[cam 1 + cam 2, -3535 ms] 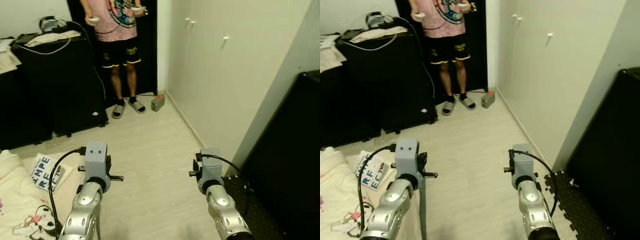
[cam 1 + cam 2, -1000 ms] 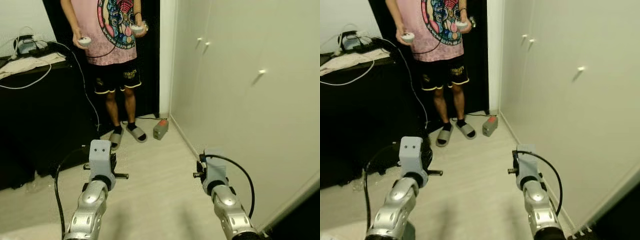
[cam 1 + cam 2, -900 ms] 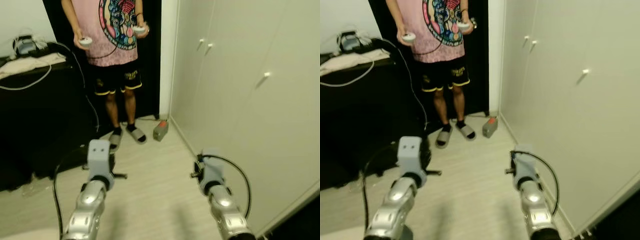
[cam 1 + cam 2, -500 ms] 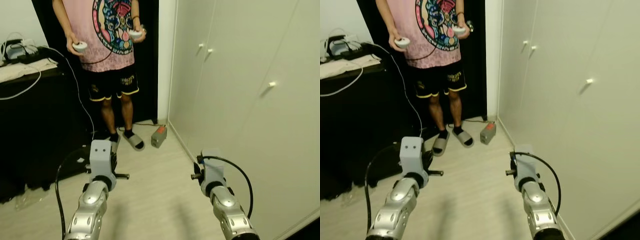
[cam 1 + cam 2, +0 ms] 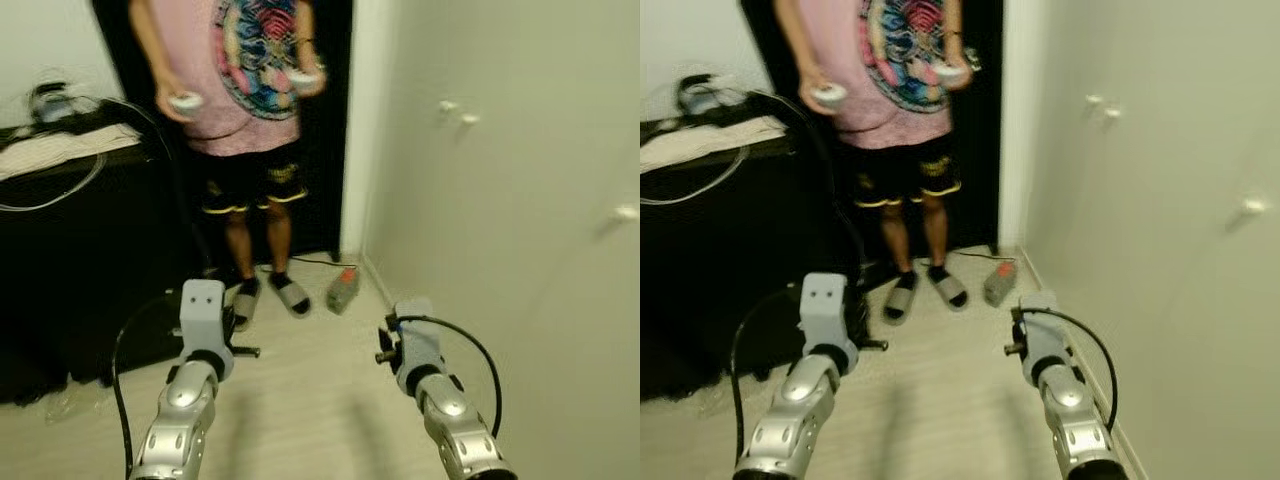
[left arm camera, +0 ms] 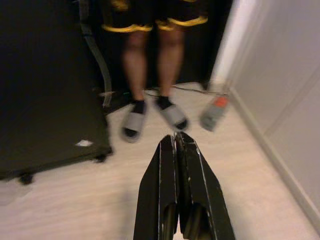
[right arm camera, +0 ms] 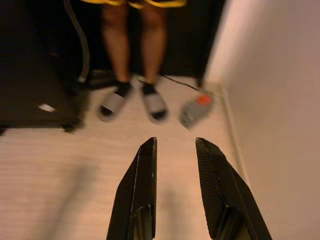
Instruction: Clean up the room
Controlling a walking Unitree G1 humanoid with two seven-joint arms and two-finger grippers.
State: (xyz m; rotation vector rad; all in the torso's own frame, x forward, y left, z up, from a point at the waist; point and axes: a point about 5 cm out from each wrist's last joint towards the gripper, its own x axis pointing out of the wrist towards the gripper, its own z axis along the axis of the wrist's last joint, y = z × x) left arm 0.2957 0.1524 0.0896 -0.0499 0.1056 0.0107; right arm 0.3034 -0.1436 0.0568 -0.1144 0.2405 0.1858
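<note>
Ahead, left tool (image 6: 176, 137) closed and empty, right tool (image 7: 175, 145) open, small grey box (image 7: 196, 110) on the floor beyond it, person's sandalled feet (image 7: 133, 102) nearby

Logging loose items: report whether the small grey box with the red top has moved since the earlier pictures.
No. The small grey box lies by the white wall's corner as before; the camera shifted.
</note>
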